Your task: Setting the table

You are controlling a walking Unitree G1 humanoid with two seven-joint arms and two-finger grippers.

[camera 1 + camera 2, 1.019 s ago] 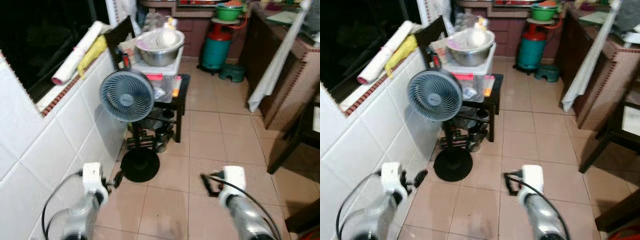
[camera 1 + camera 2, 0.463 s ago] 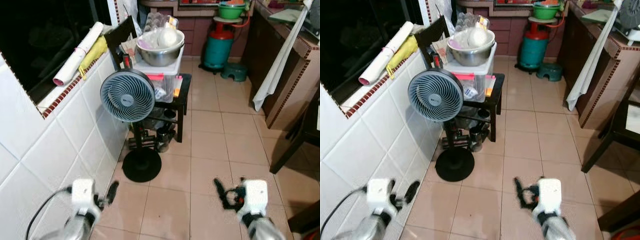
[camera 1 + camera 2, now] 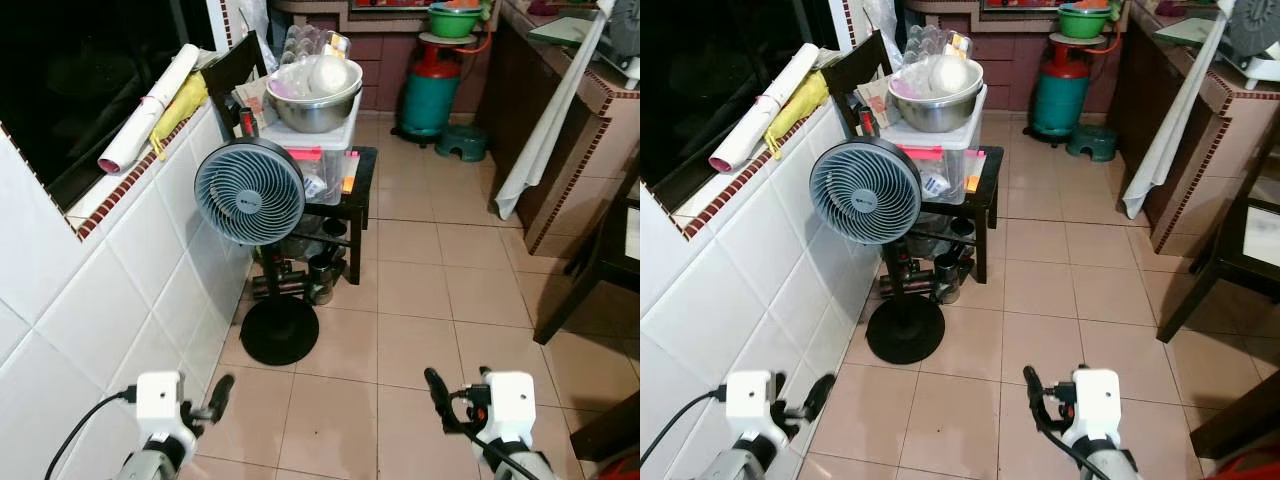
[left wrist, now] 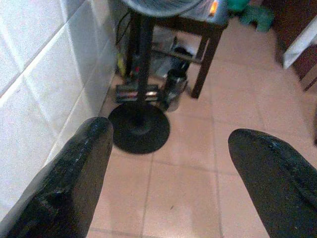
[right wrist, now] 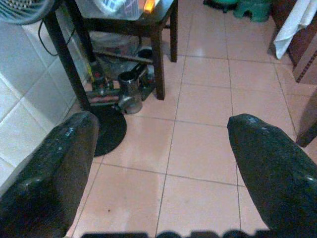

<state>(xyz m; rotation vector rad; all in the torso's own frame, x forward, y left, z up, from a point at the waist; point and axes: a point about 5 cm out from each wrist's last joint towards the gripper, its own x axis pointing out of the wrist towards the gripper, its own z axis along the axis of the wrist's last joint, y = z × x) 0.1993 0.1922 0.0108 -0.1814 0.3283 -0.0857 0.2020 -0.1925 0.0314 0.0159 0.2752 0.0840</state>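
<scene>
My left gripper (image 4: 168, 139) hangs low near the white tiled wall, open with nothing between its fingers (image 3: 219, 391). My right gripper (image 5: 163, 121) is held over the floor tiles at the near right, also open and empty, and its fingers (image 3: 437, 393) show in the left eye view. Ahead on the left, a steel bowl (image 3: 315, 95) holding white things rests on a clear plastic box (image 3: 322, 150) on a black chair. Cups and metal ware (image 5: 128, 82) sit under that chair.
A grey standing fan (image 3: 250, 192) with a round black base (image 3: 279, 332) stands against the tiled wall (image 3: 100, 290). A green gas cylinder (image 3: 435, 85) and a small stool (image 3: 463, 143) stand at the back. A white cloth (image 3: 545, 120) hangs from the counter on the right, with dark furniture legs (image 3: 590, 270) nearby.
Both arms have drawn back toward the bottom of the picture. The right gripper has shifted slightly right. The view itself has moved a little.
</scene>
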